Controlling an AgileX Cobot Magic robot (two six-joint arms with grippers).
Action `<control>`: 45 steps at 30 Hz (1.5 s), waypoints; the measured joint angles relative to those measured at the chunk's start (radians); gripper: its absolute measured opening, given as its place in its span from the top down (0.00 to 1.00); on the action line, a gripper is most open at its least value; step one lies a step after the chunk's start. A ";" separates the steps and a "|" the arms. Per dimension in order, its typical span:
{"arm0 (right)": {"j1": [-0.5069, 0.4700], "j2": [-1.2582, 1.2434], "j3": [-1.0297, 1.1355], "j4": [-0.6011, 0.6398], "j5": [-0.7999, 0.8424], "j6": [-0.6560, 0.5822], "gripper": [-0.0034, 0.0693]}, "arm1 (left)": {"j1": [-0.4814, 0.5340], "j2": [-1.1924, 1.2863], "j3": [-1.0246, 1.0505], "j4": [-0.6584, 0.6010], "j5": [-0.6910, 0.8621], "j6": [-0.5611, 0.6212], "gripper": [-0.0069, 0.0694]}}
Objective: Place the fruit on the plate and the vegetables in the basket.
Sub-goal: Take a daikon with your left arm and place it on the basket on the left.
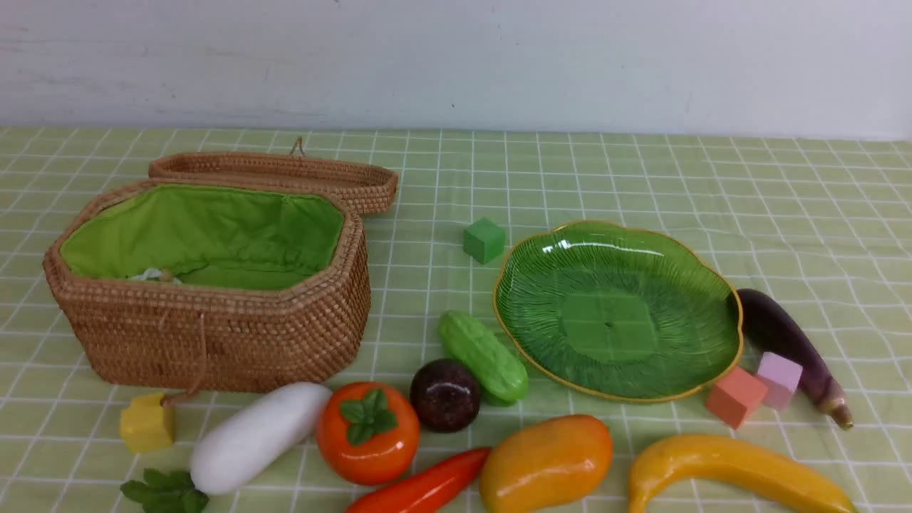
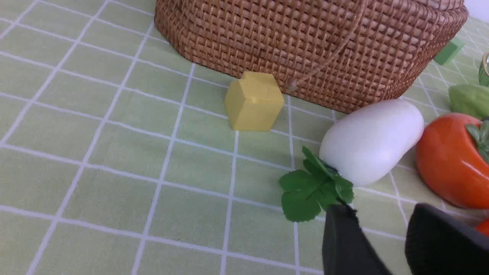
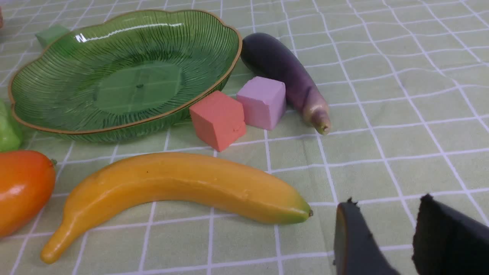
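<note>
Front view: all produce on the cloth, both claws released

- Basket [image 1: 214,335] at left, its lid [image 1: 285,174] flipped open behind it and the green lining showing.
- Plate [image 1: 617,313] right of centre.
- Near row, left to right, all on the checked tablecloth [image 1: 641,178]: radish [image 1: 256,434], orange fruit [image 1: 368,434], pepper [image 1: 424,488], mango [image 1: 545,463], banana [image 1: 734,474].
- Purple ball [image 1: 444,394] touches the cucumber [image 1: 484,356], which lies just beside the plate's left rim.
- Eggplant [image 1: 784,338] lies along the plate's right side.
- Cubes: yellow cube [image 1: 147,422] at the basket's front, green cube [image 1: 484,240] behind the plate, red cube [image 1: 735,396] and pink cube [image 1: 779,379] between plate and eggplant.
- Left wrist view: left gripper [image 2: 380,214] above the cloth near the radish leaves, jaws parted with nothing between them.
- Right wrist view: right gripper [image 3: 386,202] just beyond the banana's tip, jaws parted, grasping nothing.
</note>
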 joint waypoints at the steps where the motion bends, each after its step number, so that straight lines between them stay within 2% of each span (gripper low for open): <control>1: 0.000 0.000 0.000 0.000 0.000 0.000 0.62 | 0.000 0.000 0.000 0.000 0.000 0.000 0.60; 27: 0.000 0.000 0.000 0.001 0.000 0.000 0.62 | 0.000 0.000 0.000 -0.006 -0.032 -0.002 0.60; 31: 0.000 0.000 0.000 0.001 0.000 0.000 0.62 | 0.000 0.000 0.000 -0.125 -0.126 -0.074 0.60; 35: 0.000 0.000 0.000 0.001 0.000 0.000 0.62 | 0.000 0.000 0.000 -0.419 -0.227 -0.227 0.60; 38: 0.000 0.000 0.000 0.001 0.000 0.000 0.62 | 0.000 0.000 0.000 -0.506 -0.297 -0.251 0.60; 40: 0.000 0.000 0.000 0.001 0.000 0.000 0.62 | 0.000 0.000 0.000 -0.552 -0.405 -0.244 0.60; 43: 0.000 0.000 0.000 0.001 0.000 0.000 0.62 | 0.000 0.000 0.000 -0.562 -0.454 -0.204 0.66; 45: 0.000 0.000 0.000 0.001 0.000 0.000 0.62 | 0.001 0.000 -0.012 -0.566 -0.424 -0.141 0.85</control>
